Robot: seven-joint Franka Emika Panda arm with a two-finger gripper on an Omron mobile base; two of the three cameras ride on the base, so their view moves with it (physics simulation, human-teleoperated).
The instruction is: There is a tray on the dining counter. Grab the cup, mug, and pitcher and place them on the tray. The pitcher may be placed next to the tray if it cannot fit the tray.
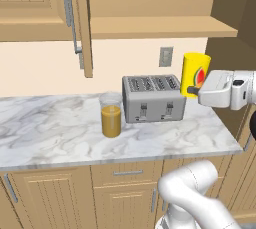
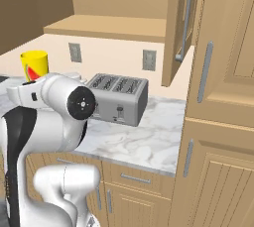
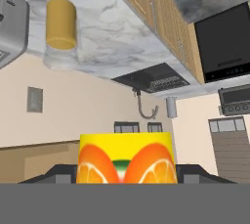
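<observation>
The cup (image 1: 196, 73), a tall yellow tumbler with a fruit picture, stands upright just right of the toaster's back corner. My gripper (image 1: 194, 90) reaches in from the right and is shut on its lower part. In the hand view the cup (image 3: 126, 158) sits between the two dark fingertips (image 3: 58, 171). From the right base view the cup (image 2: 34, 64) pokes up behind my arm. Whether its base touches the worktop I cannot tell. The pitcher (image 1: 111, 115), clear glass with orange juice in its lower half, stands left of the toaster, also in the hand view (image 3: 62, 26). The tray, mug and dining counter are out of view.
A silver four-slot toaster (image 1: 153, 98) (image 2: 118, 99) sits on the marble worktop (image 1: 50, 128) between pitcher and cup. An open cabinet door (image 1: 82, 23) hangs above the pitcher, with a shelf (image 1: 165, 25) over the toaster. A tall wooden cabinet (image 2: 223, 122) bounds the worktop's right end.
</observation>
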